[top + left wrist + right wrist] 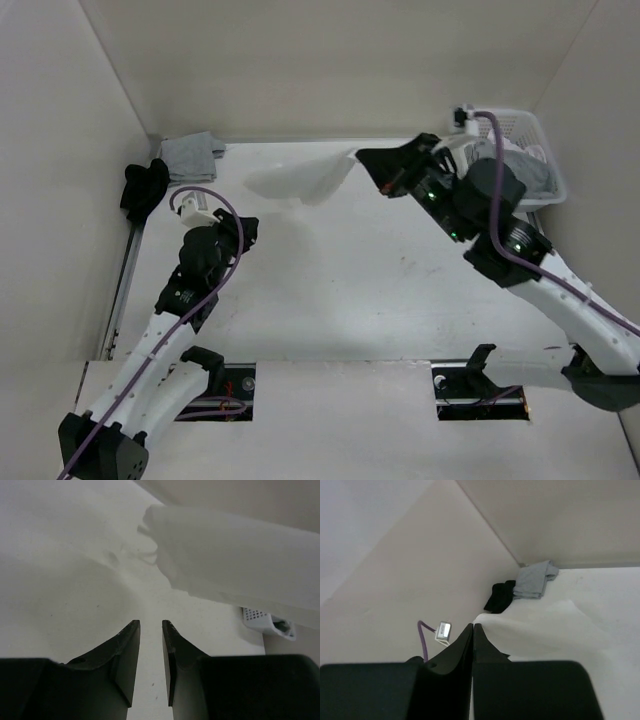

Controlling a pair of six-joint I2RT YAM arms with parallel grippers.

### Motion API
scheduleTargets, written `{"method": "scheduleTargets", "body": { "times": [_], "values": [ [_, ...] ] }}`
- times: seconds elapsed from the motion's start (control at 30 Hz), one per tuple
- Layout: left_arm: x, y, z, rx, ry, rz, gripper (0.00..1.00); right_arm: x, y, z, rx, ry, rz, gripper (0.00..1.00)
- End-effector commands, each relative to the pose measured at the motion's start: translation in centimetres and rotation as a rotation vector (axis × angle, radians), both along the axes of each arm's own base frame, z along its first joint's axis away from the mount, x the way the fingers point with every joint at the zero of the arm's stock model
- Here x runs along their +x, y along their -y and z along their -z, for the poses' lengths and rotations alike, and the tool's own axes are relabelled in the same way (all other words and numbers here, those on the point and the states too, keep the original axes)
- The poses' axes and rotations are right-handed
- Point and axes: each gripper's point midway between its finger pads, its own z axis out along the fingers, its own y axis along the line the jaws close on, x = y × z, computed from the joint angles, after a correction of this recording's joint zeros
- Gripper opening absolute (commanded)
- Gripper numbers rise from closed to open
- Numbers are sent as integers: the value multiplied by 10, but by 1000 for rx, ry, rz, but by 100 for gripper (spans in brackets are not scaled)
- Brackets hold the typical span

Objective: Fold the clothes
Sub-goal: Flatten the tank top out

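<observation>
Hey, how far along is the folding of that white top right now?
Early on. Done: the white top is over the table, outside the basket. In hand: the right pincer is shut on one edge, holding it raised; the left pincer hangs open and empty nearby. Left: no fold shows yet, so flattening and all folding remain.

White-shelled left arm [150, 355] and right arm [575, 300], black joint housings, a purple cable [496, 170] along each; green lights [430, 186] near the right wrist; black tapered fingers [125, 655].
</observation>
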Motion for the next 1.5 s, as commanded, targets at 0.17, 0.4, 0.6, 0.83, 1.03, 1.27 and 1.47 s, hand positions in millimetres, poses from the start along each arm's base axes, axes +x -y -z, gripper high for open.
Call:
{"method": "scheduleTargets", "body": {
  "times": [0.17,0.4,0.6,0.83,1.03,1.27,1.47],
  "values": [
    [0,8,-24,-11,41,41,23,12,69,158,-17,-263,193,2],
    [-13,23,66,68,-176,103,22,8,109,324,-122,-528,253,2],
    [-52,59,126,164,-329,243,17,8,138,371,-157,-600,315,3],
    [-106,78,161,223,-446,302,24,9,139,377,-158,-596,310,3],
    [-119,91,180,240,-498,263,35,8,137,379,-155,-595,299,3],
    [-128,83,186,191,-531,183,29,5,136,382,-151,-599,294,3],
    [-135,95,192,172,-558,211,32,4,136,380,-146,-594,289,3]
  ]
}}
